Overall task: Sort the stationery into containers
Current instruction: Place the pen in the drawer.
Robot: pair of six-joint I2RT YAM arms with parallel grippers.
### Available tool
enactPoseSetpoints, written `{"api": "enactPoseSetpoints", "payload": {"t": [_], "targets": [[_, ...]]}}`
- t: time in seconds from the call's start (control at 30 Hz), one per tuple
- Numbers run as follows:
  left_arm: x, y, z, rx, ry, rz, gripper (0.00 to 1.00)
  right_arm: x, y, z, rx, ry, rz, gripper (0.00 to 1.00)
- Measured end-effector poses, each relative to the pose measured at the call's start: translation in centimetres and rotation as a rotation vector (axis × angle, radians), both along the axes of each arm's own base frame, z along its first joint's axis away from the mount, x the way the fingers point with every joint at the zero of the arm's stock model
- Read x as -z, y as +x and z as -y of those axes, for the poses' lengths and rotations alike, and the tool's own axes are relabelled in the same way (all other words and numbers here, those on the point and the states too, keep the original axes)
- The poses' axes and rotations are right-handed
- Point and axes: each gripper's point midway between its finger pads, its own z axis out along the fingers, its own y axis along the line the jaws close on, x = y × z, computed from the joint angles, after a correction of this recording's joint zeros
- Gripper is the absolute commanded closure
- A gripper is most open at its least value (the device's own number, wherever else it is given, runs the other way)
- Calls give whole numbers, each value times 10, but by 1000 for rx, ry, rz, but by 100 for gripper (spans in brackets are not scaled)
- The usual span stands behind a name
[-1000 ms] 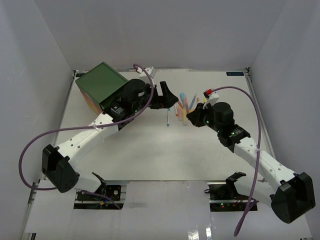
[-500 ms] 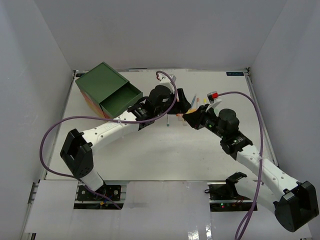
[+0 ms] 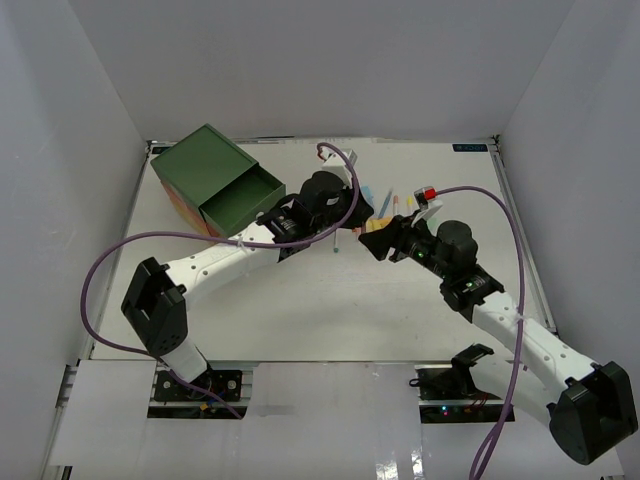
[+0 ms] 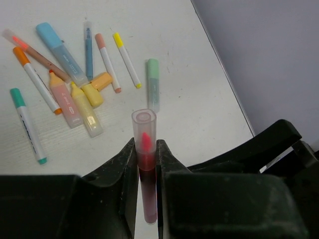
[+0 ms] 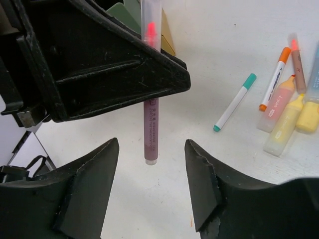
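Stationery (image 4: 101,79): a loose group of pens and highlighters lying flat on the tabletop (image 3: 300,300), near the far edge and right of its middle. One piece is lifted clear of the group.
Lifted piece: pink marker (image 4: 144,134) with a clear cap, held above the tabletop between the two arms.
Left pincer (image 4: 144,154): closed tight on the pink marker's barrel. The capped end sticks out past the fingertips.
Right pincer (image 5: 151,172): fingers spread, one on each side of the marker's butt end. Neither touches it, and the pincer holds nothing.
Blue highlighter (image 4: 62,54): at the group's edge, beside a thin blue pen (image 4: 88,47).
Pink highlighter (image 4: 65,99) and yellow highlighter (image 4: 85,110): side by side, touching.
Orange-capped pen (image 4: 35,79): just beside the pink highlighter.
Teal-capped pen (image 4: 27,124): white barrel, set a little apart from the others.
Yellow-capped pen (image 4: 127,59) and peach-capped pen (image 4: 107,62): near each other and roughly parallel.
Mint green marker (image 4: 153,82): the outermost piece on that side of the group.
Chest (image 3: 200,160): in the far-left corner of the tabletop, with a green top.
Green drawer (image 3: 243,200): pulled out toward the middle of the tabletop. An orange layer shows below it.
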Motion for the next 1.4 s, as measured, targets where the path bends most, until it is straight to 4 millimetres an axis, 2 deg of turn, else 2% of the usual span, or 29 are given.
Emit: {"api": "enactPoseSetpoints", "payload": {"t": [0.03,0.1,0.13,0.17,0.23,0.33,0.4,0.47,0.53,0.6,0.67,0.77,0.87,1.0,1.03,1.1,1.13,1.23,1.27,1.4], "targets": [[0,0,0,4,8,8,90,0,0,0,0,-2,4,25],[1,1,-2,11,35,30,91,-2,-1,1,0,-1,11,13],[1,2,-4,13,56,42,91,-4,-2,2,1,-2,18,3],[0,5,-8,8,87,62,91,-6,-2,3,3,-3,26,3],[-6,11,-17,-11,155,105,90,-10,-4,7,11,-11,49,10],[-30,25,-41,-65,287,208,89,-17,-6,14,37,-25,82,10],[-50,36,-67,-112,378,282,88,-19,-6,20,61,-38,100,10],[-69,49,-103,-162,475,342,88,-17,-6,27,87,-55,115,10],[-85,63,-147,-224,563,374,88,-11,-7,32,107,-76,124,10],[-97,78,-193,-290,641,384,82,3,-8,37,120,-106,116,10],[-99,86,-227,-334,707,377,78,14,-9,39,119,-133,100,10],[-90,93,-257,-344,795,353,75,22,-10,40,110,-164,87,10],[-68,93,-268,-308,863,308,73,32,-10,38,94,-189,68,10],[-36,90,-272,-246,922,246,65,44,-10,37,79,-221,40,10],[-31,89,-272,-238,932,235,60,47,-9,37,78,-227,31,10],[-27,87,-274,-226,950,223,51,52,-9,37,76,-237,15,10],[-27,87,-274,-226,949,223,42,54,-8,36,76,-242,7,10],[-27,87,-274,-229,948,224,27,60,-2,36,84,-262,-19,8],[-27,87,-274,-231,946,221,20,61,1,35,90,-272,-28,7],[-31,85,-273,-258,903,215,7,56,25,34,139,-330,-61,1]]}}
